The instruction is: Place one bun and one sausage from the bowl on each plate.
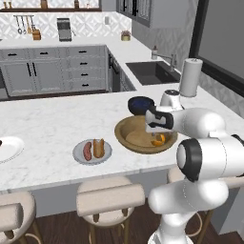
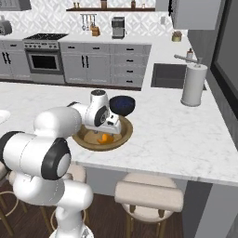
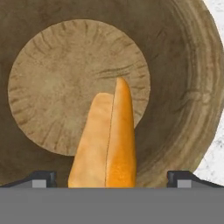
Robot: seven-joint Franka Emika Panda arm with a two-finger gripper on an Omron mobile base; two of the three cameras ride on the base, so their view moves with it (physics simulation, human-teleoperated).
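the gripper (image 3: pixel 111 177) is hanging low in the bowl (image 1: pixel 125 133), jaws spread wide and holding nothing, straddling the bun (image 3: pixel 105 140) lying on the bowl floor. this looks like the pick of the second bun; next it is needing a short drop and a close across the bun's width. the grey plate (image 1: pixel 78 155), left of the bowl, is already carrying one sausage (image 1: pixel 87 150) and one bun. the white plate (image 1: pixel 8 148), far left, is carrying what looks like a sausage, partly in view. counted: two plates, two bowls, two buns, two sausages.
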